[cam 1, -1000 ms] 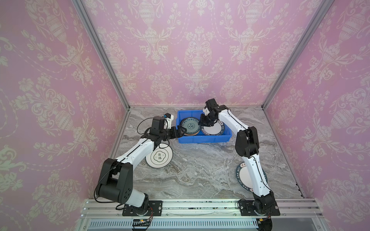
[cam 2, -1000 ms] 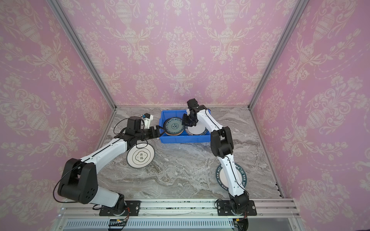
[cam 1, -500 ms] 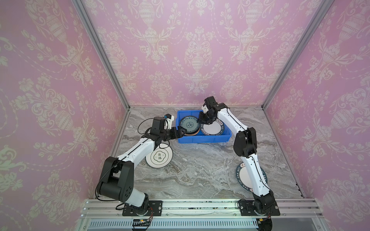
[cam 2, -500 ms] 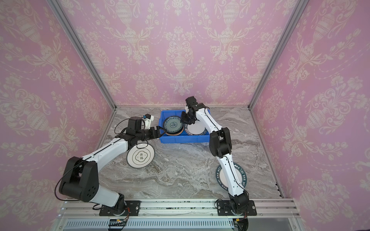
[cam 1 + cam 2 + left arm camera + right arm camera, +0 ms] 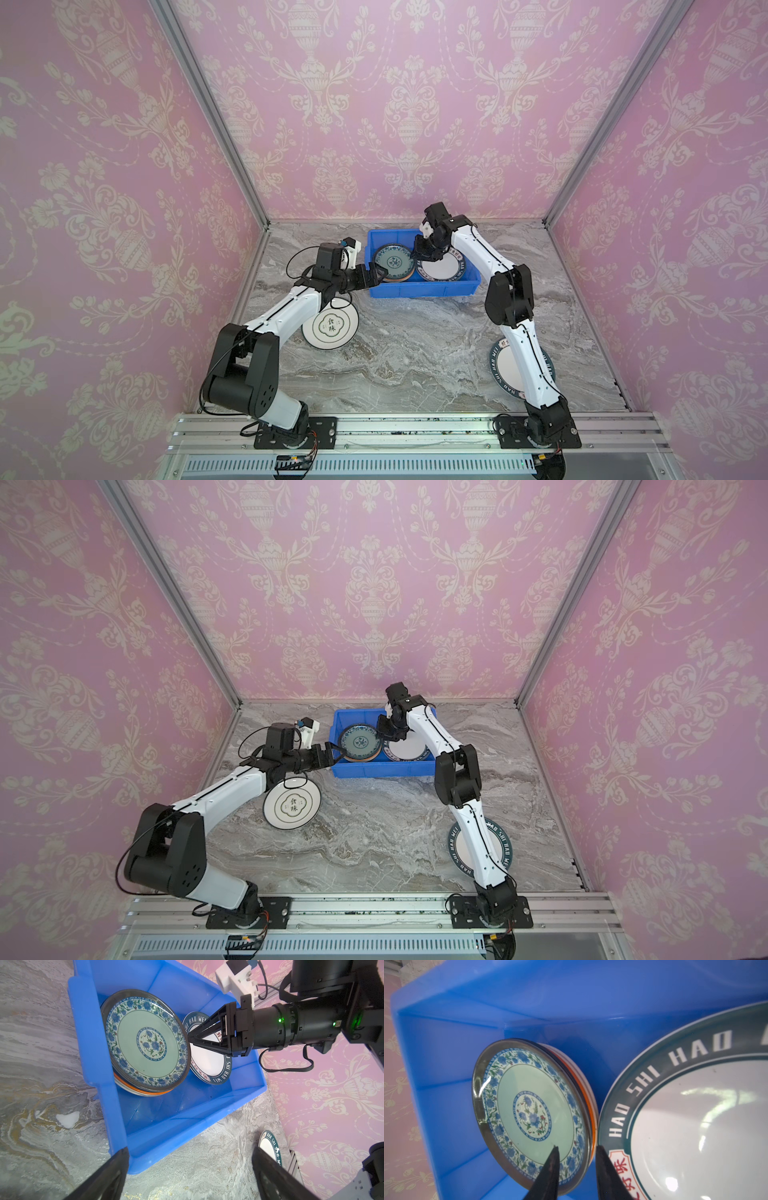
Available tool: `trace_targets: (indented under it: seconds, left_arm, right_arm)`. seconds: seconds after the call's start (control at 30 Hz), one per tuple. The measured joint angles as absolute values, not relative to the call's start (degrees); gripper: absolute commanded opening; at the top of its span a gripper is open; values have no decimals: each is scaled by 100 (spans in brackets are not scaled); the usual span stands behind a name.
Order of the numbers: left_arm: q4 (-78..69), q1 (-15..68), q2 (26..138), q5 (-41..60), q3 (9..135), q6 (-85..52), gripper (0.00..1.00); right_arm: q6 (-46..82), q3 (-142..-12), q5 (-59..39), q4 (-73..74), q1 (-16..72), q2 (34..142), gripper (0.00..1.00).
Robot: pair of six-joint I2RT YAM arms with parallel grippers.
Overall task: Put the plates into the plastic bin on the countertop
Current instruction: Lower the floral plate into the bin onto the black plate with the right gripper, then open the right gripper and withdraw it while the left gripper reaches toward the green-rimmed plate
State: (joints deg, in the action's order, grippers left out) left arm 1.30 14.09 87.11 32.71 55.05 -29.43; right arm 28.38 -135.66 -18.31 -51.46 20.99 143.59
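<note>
Little has moved since the earlier frames. Right arm rose a touch over the plastic bin. Left arm and the 2 plates outside the bin are unchanged.

Teal plate [image 5: 392,262] sits in the bin's left half, tilted on a stack with an orange edge showing [image 5: 145,1092]. 1 lettered-rim plate [image 5: 442,270] lies flat in the bin's right half, just beside it.

Right claw [image 5: 576,1148] is over the bin's middle and points at the teal plate. Its jaws are partly apart and straddle that plate's near rim. Cannot tell if the pads pinch the rim or have let go.

Left claw [image 5: 190,1149] is spread wide and empty at the bin's front-left corner, outside the wall.

Key relation: the teal rim sits between the right jaws, toward the bin's left wall. The claw likely has to back off toward the bin's right or lift before anything else. Plates are round, so no long axis.

Left on the counter [image 5: 415,353]:
- Chinese-character plate [image 5: 330,327], front-left of the bin, under the left arm and nearer the left claw.
- Lettered plate [image 5: 459,849], well out in front of the bin's right end, partly hidden by the right arm.
</note>
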Motion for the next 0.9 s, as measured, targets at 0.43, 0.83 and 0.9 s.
trace_targets:
  seconds: [0.43,0.83,0.9]
  left_arm:
    - [117,2797,8829,3221,5977,-2941,92]
    - [-445,4495,10112,3070,6285,-3120,72]
    - [-572,4755,10447,3081,6475,-3183,69]
  right_arm:
    - [2668,-10744,-1479,-4331,1483,11424,32]
    - [2882,-7308,-1608,-3323,838,7756,30]
    - [2950,-6963,-1699,-3323,755,7467,30]
